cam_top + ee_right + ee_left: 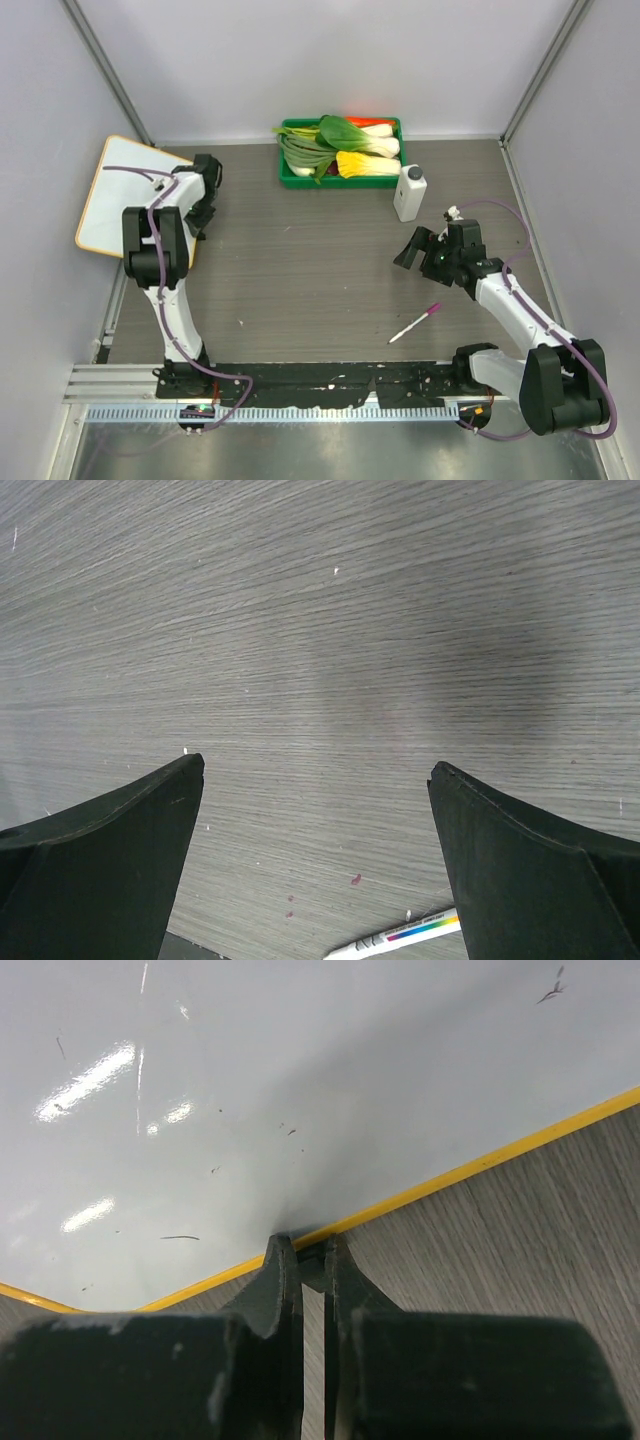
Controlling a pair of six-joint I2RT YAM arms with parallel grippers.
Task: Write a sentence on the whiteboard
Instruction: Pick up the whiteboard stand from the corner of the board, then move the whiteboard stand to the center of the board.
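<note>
My left gripper [198, 195] sits at the right-hand edge of the whiteboard [105, 200], which leans against the left wall in the upper left of the top view, tilted so that one corner points up toward the back wall. In the left wrist view the jaws are pinched almost together, with the board's thin yellow-orange rim running right between the tips, so I read it as clamped on that edge. The board face is blank apart from a few stray specks, and I can see no sentence on it. My right gripper [408, 252] hangs over bare counter at centre right with its jaws spread wide, holding nothing. The board is what the next move turns on. The pen lies just below the right gripper in the top view, its long axis slanting from lower left to upper right with the pink end uppermost, and it peeks into the bottom edge of the right wrist view between the fingers. It is far nearer my right arm than my left, and well apart from the board, so I judge the right arm has to fetch it once the left has pulled the board onto the counter.
</note>
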